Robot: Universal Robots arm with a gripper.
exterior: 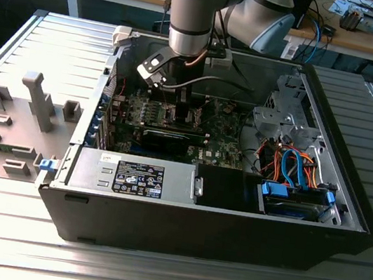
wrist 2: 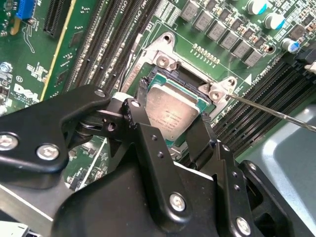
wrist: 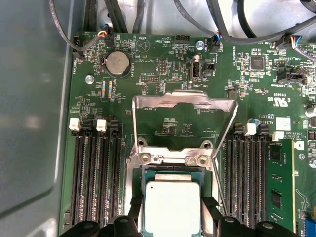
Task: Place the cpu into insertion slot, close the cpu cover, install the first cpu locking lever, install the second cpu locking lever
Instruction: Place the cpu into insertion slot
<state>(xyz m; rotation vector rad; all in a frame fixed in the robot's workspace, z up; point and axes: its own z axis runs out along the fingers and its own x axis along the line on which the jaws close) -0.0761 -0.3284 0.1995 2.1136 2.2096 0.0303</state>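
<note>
An open computer case [exterior: 193, 235] was seen on a slatted metal table [exterior: 39, 38] in the exterior view, and the arm was seen reaching down into it from 12 o'clock. Inside the case, the green motherboard [exterior: 222, 148] was laid across the middle. A grey power supply [exterior: 131, 174] was fitted at 7 o'clock and a blue-trimmed drive bay [exterior: 294, 200] at 4 o'clock. Orange and blue cables [exterior: 288, 163] were bundled at 3 o'clock. The gripper [exterior: 180, 111] was held over the board, toward 11 o'clock from the case's middle. Grey fixtures [exterior: 37, 98] were set on the table at 9 o'clock, outside the case.

In both wrist views the cpu [wrist 2: 173, 116] [wrist: 172, 207] was found within the insertion slot [wrist: 170, 170], its dull silver top turned upward and the socket's dark frame showing around it. The jaws were closed onto the cpu, with the black fingertips [wrist 2: 142, 96] pressed against two opposite edges of the chip. The cpu cover [wrist: 148, 101] was swung open on its hinge, away from the socket, and the board could be seen through its window. A thin locking lever [wrist 2: 276, 114] was raised beside the socket. Memory slots [wrist: 91, 177] were ranged on both sides of the socket, and a green memory module [wrist: 281, 173] was seated in one.
</note>
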